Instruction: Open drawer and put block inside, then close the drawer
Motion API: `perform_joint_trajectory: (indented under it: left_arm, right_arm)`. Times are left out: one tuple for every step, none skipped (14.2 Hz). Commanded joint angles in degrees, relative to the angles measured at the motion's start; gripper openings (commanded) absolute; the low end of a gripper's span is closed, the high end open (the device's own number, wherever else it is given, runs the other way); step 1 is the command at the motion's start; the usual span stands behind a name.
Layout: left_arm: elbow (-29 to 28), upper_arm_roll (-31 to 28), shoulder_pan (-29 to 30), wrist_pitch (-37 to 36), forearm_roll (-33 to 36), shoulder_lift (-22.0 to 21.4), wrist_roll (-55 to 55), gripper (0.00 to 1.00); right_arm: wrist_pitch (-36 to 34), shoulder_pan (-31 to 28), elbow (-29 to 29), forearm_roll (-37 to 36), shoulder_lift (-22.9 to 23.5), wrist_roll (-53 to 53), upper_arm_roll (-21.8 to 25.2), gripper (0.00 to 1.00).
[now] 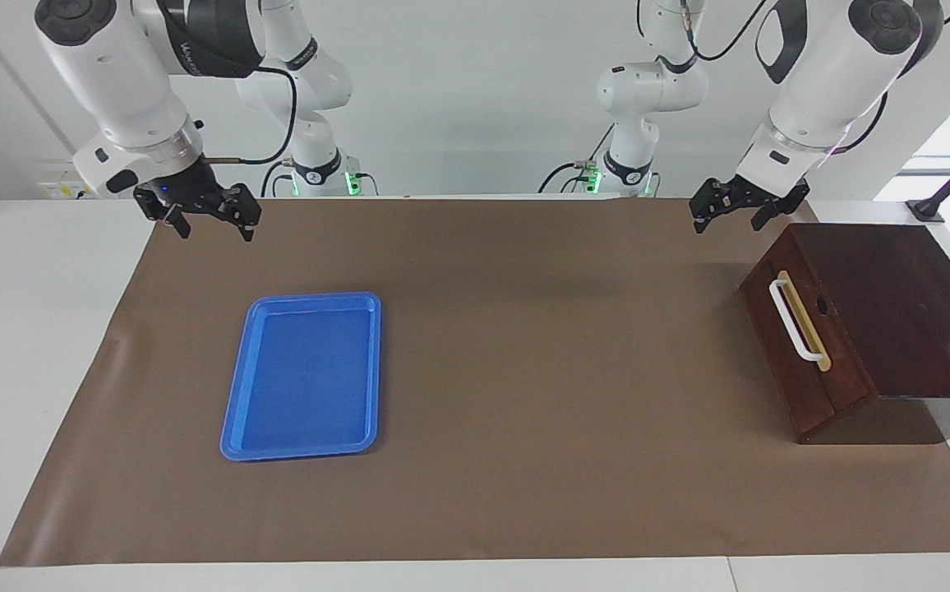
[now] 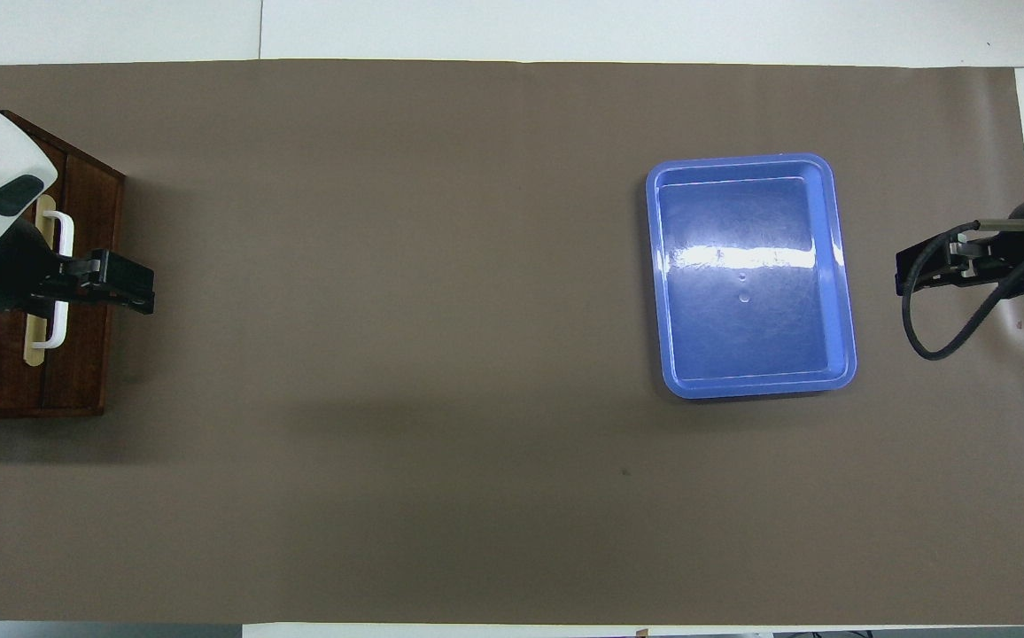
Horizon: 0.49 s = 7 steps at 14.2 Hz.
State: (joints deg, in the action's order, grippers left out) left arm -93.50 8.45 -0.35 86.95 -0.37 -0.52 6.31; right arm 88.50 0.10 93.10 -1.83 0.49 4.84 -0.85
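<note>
Both end effectors hang with fingers spread, holding nothing: the left end effector (image 1: 726,214) above the shut drawer (image 1: 804,345), the right end effector (image 1: 209,222) toward the blue tray (image 1: 302,448), well apart from the drawer.

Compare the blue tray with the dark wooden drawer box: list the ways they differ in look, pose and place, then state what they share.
The blue tray is flat, shallow, open-topped plastic; the drawer box is a tall, closed, dark wood block.

The drawer box's drawer has a white bar handle; the tray has none.

The tray lies toward the right arm's end of the table, the drawer box at the left arm's end.

Both rest on the brown mat, untouched by either gripper, and no block shows in either.
</note>
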Motion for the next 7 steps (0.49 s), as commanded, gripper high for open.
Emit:
perform_joint_trajectory:
  left_arm:
    - [-0.37,-0.98,-0.70,0.68,-0.25,-0.63,-2.26,1.00]
    - [-0.37,-1.24,-0.61,0.76,-0.25,-0.54,-3.58,1.00]
    - [-0.37,-1.94,-0.61,1.20,-0.25,-0.54,-3.76,1.00]
    - [-0.37,-2.12,-0.61,1.20,-0.25,-0.54,-3.85,1.00]
    - [-0.37,-2.21,-0.61,1.20,-0.33,-0.54,-3.85,1.00]
    - [-0.37,-2.30,-0.61,1.20,-0.33,-0.54,-3.85,1.00]
    - [-0.37,-2.30,-0.61,1.20,-0.42,-0.54,-3.77,1.00]
  right_arm:
    - [0.01,-0.63,1.47,-0.55,-1.37,1.14,-0.64,1.00]
    - [0.01,-0.63,1.47,-0.55,-1.37,1.14,-0.64,1.00]
    - [-0.08,-0.63,1.47,-0.55,-1.37,1.14,-0.64,1.00]
    - [-0.08,-0.63,1.47,-0.55,-1.37,1.14,-0.64,1.00]
    - [-0.08,-0.63,1.47,-0.55,-1.37,1.14,-0.64,1.00]
    - [-0.08,-0.63,1.47,-0.55,-1.37,1.14,-0.64,1.00]
    - [-0.08,-0.63,1.47,-0.55,-1.37,1.14,-0.64,1.00]
